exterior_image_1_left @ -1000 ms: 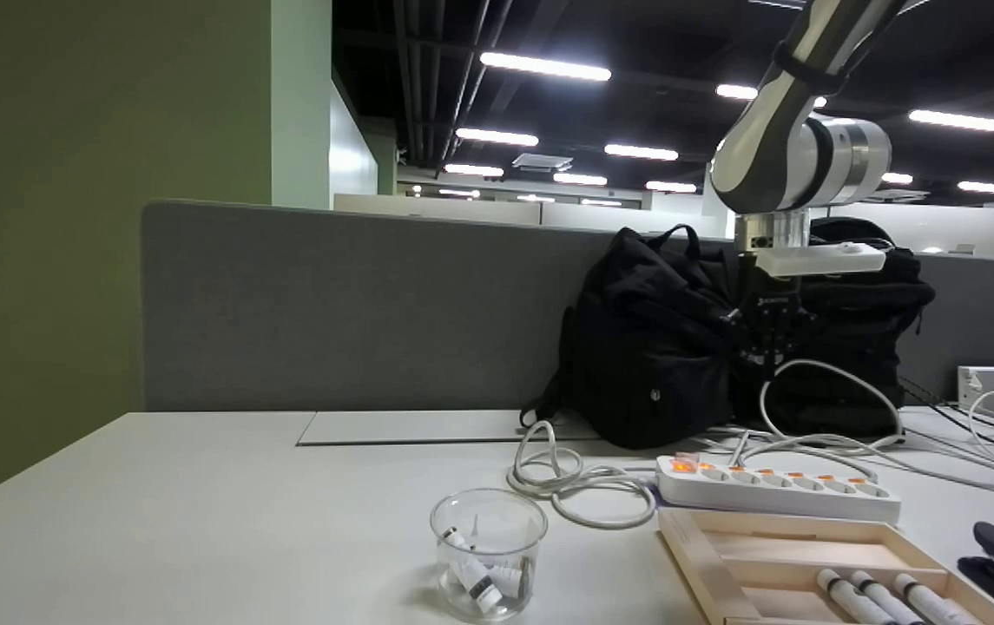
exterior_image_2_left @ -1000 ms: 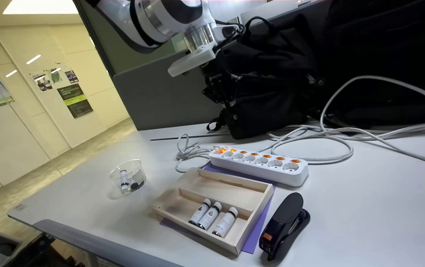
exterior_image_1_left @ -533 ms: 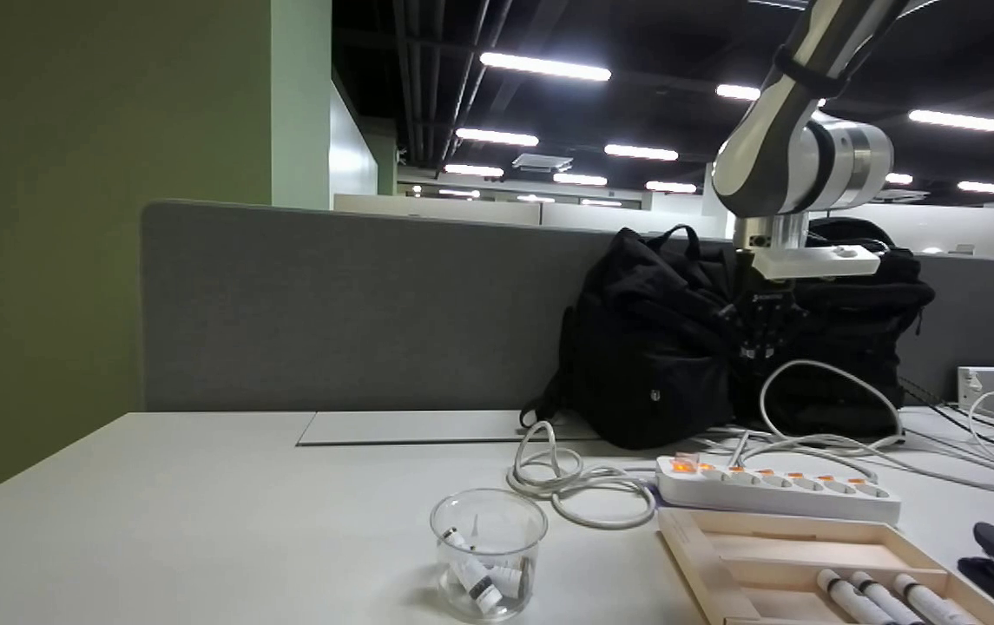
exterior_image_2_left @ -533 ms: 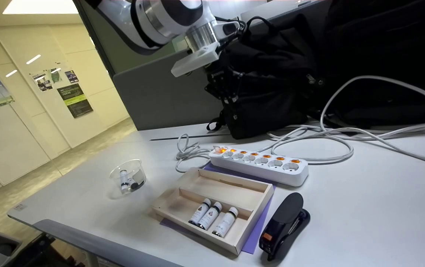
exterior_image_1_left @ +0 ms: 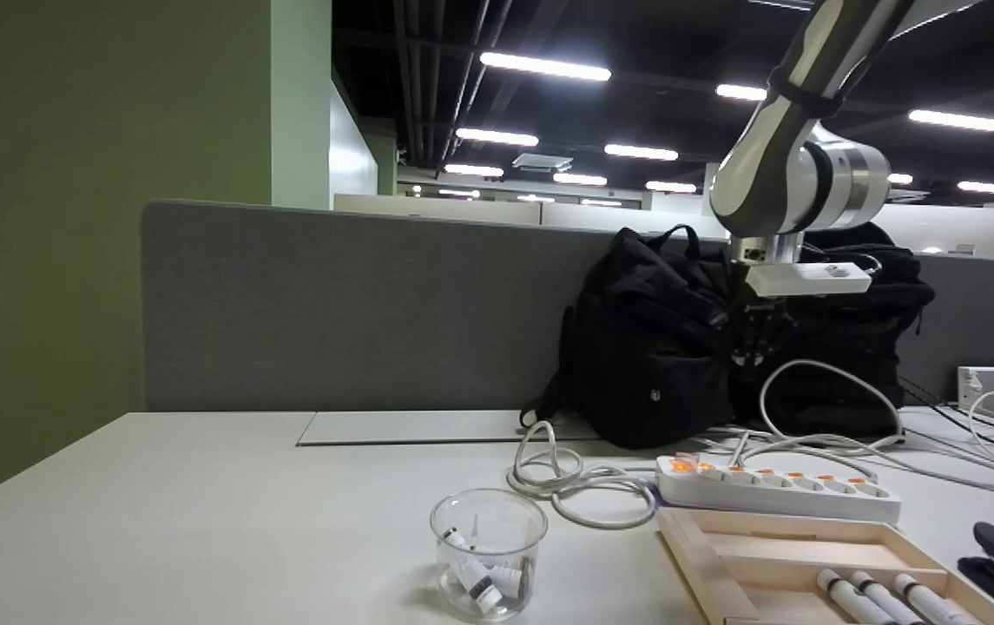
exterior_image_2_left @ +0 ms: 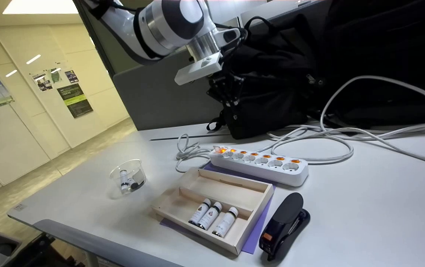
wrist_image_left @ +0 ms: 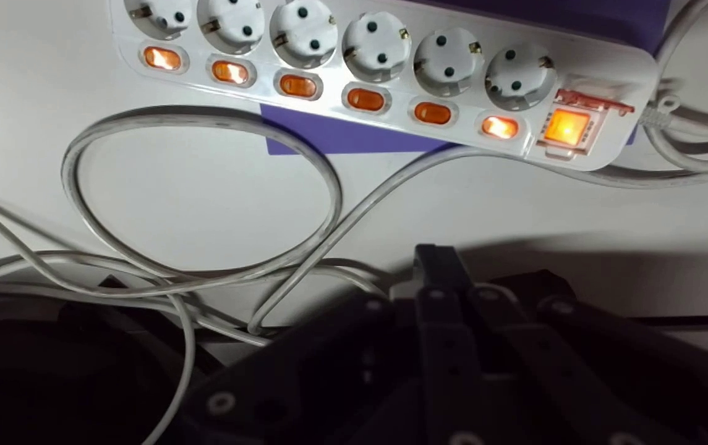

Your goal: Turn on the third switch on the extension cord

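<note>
The extension cord, a long white power strip (exterior_image_1_left: 779, 498), lies on the table behind the wooden tray; it also shows in an exterior view (exterior_image_2_left: 258, 171) and along the top of the wrist view (wrist_image_left: 399, 106). In the wrist view, its large square main switch (wrist_image_left: 567, 127) and the small switch beside it (wrist_image_left: 500, 127) glow. The three switches to their left (wrist_image_left: 432, 113) look dull. The two far-left switches (wrist_image_left: 230, 72) look bright, from light or glare I cannot tell. My gripper (wrist_image_left: 443, 266) is shut and empty, above and behind the strip, before the backpacks (exterior_image_1_left: 747, 358).
White cable loops (wrist_image_left: 205, 120) lie behind the strip. Black backpacks (exterior_image_1_left: 653, 347) stand at the grey partition. In front are a wooden tray (exterior_image_2_left: 212, 174) with three small bottles, a black stapler-like tool (exterior_image_2_left: 284, 226), and a clear cup (exterior_image_2_left: 127, 174) with small bottles.
The arm has come down a little, and the gripper has shifted slightly left in an exterior view. The power strip and other things have not moved.
</note>
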Robot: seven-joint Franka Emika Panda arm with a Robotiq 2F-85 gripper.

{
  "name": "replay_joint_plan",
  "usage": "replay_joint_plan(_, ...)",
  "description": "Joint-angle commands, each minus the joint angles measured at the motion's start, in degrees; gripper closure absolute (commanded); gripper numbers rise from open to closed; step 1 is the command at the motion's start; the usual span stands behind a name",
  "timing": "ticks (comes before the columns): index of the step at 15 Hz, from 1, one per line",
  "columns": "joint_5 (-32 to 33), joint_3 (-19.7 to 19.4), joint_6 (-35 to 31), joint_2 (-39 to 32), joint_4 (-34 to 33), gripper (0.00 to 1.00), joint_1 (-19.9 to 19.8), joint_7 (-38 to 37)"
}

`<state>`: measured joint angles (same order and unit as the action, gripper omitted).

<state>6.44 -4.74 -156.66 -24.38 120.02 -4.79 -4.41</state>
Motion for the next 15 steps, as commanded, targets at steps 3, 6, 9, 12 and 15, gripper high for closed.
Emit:
replay_joint_plan(3, -1.64, -1.29, -2.44, -3.3, -1.33, 1.0, 0.65, -0.26)
replay_joint_plan(6, -2.26, -1.1, -2.37, -3.37, -0.7, 1.0, 0.99, -0.4)
replay_joint_plan(9, -2.92, -1.0, -2.42, -3.54, -0.72, 1.0, 1.21, -0.3)
replay_joint_plan(12, -2.97, -1.2, -2.46, -3.6, -0.73, 1.0, 1.57, -0.38)
replay_joint_plan(15, -3.36, -1.01, -2.0, -3.52, -0.73, 1.0, 1.55, -0.18)
